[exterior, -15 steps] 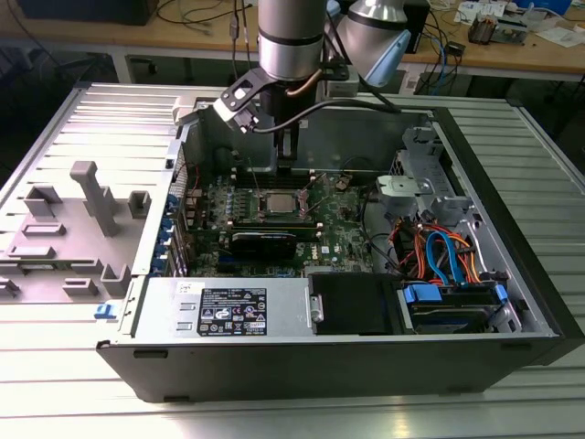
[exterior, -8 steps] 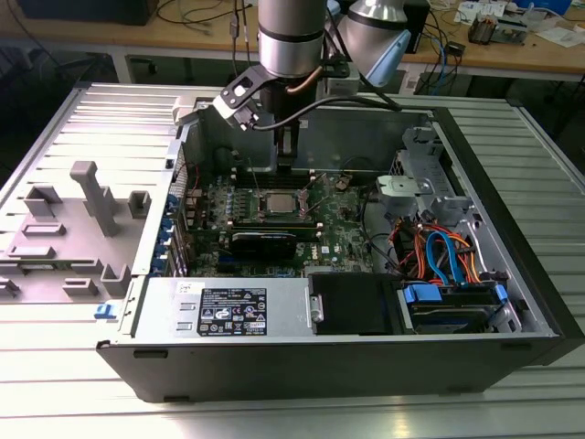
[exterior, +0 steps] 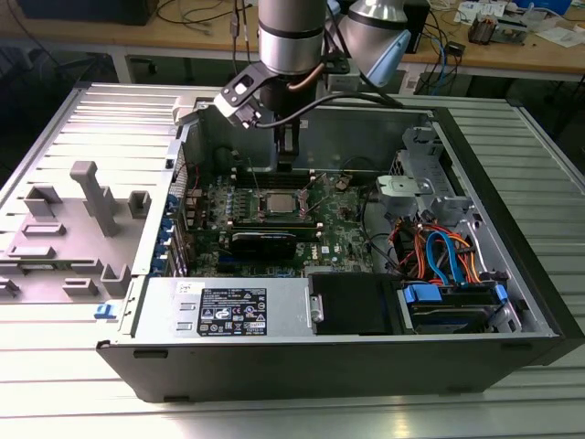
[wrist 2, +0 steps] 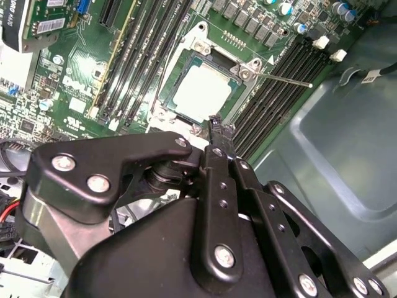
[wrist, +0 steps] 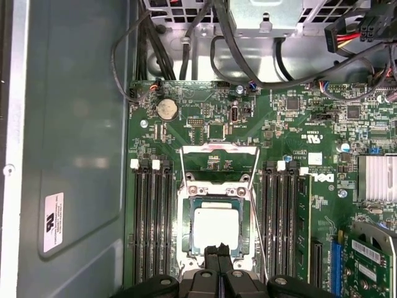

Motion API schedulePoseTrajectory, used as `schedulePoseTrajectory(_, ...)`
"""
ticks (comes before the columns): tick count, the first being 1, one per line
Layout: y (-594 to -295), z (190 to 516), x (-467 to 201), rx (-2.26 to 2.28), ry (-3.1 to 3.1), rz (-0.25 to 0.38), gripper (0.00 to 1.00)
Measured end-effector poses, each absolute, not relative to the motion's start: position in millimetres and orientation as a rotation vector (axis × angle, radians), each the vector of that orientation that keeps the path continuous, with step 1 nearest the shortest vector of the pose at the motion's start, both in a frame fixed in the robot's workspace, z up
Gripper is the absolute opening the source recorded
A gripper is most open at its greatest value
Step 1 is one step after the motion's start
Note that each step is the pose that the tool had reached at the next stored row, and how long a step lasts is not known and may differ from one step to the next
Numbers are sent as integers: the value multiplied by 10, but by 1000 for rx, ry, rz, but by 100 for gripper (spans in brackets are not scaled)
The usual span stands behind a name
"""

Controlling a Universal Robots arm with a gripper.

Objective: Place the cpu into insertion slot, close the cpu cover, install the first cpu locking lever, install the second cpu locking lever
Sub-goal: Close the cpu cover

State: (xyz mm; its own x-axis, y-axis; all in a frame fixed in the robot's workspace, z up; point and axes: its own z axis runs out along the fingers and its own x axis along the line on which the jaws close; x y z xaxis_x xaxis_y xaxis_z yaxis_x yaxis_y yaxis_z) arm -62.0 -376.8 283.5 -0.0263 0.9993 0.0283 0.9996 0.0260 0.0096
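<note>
From the exterior view, my arm reaches down into the open computer case, which lies on its side on the slatted tabletop. My tool hangs just above the socket, where the cpu shows as a small pale square on the board.

In the first wrist view the chip already sits in its slot. The cpu cover looks to be standing open at the far side of the socket, with the chip uncovered. My fingers are clenched together with nothing between them that I can see, and their tips are over the chip's near edge. A thin wire lever bows off the far side of the socket, unlatched. I judge the step in hand is seating the cover flat.

To do that well I would:
- keep my tips on the metal frame and off the chip's bare top;
- swing the frame down on its hinge so it does not rock;
- stay clear of the long black memory slots on either side.

In the second wrist view my tool's tip is right at the corner of the frame. Another wire rod sticks out sideways over the slots. I would check that neither wire is trapped under the cover before bearing down. I cannot tell whether the tip is touching the frame or hovering just off it.
</note>
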Motion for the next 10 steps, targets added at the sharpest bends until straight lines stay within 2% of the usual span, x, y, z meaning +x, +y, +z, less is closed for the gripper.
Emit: schedulePoseTrajectory(10, -3766, 2860, -620, -2179, -2245, -40, 11)
